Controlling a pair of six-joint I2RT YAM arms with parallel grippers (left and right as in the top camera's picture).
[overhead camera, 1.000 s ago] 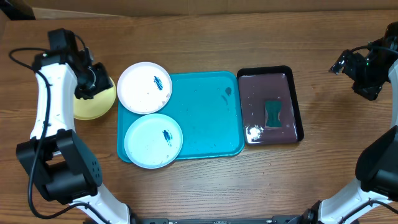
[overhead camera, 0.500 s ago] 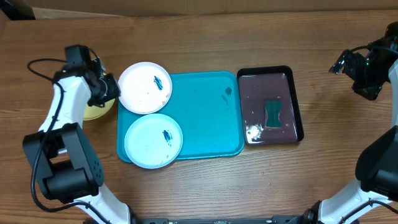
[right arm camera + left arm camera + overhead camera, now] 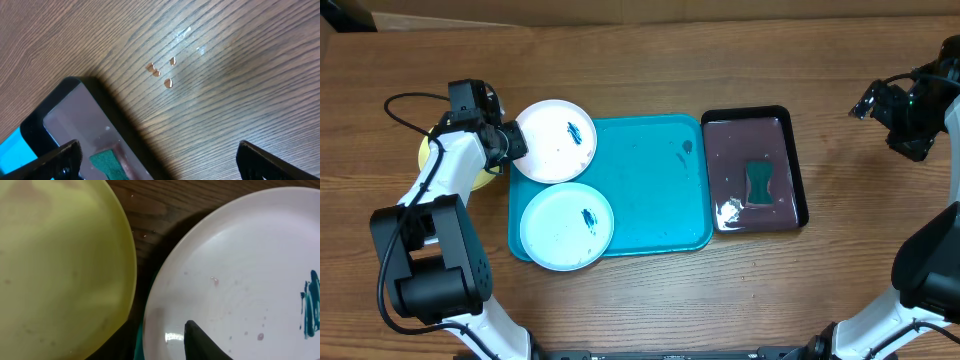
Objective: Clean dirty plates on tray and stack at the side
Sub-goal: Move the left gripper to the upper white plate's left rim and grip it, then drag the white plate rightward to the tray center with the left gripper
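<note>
Reaching in over the edge of the small round white plastic plate (image 3: pixel 235 270), one dark fingertip (image 3: pixel 200 342) of the left gripper (image 3: pixel 510 143) hangs just above the plate's inside. Its other finger is just outside the rim; the gripper is part open and does not yet have hold of the rim. The right gripper (image 3: pixel 157 152) is well apart over the brown wooden table (image 3: pixel 225 75), its fingers spread wide with nothing between them. The white plate sits on the top left corner of the big flat turquoise plastic tray (image 3: pixel 650 180), partly hanging off it. Just beside it on the table lies the round yellow-green plate (image 3: pixel 60 265). A pale blue round plate (image 3: pixel 567 226) lies on the tray's lower left part. Both tray plates have a dark blue smear. This looks like the start of grabbing the white plate. The next move likely calls for a firm pinch on the rim and a level lift, while the right arm stays still over the table. Every plate lies flat, face up, and being round has no long side. The turquoise tray's long side runs left to right in the overhead view.
</note>
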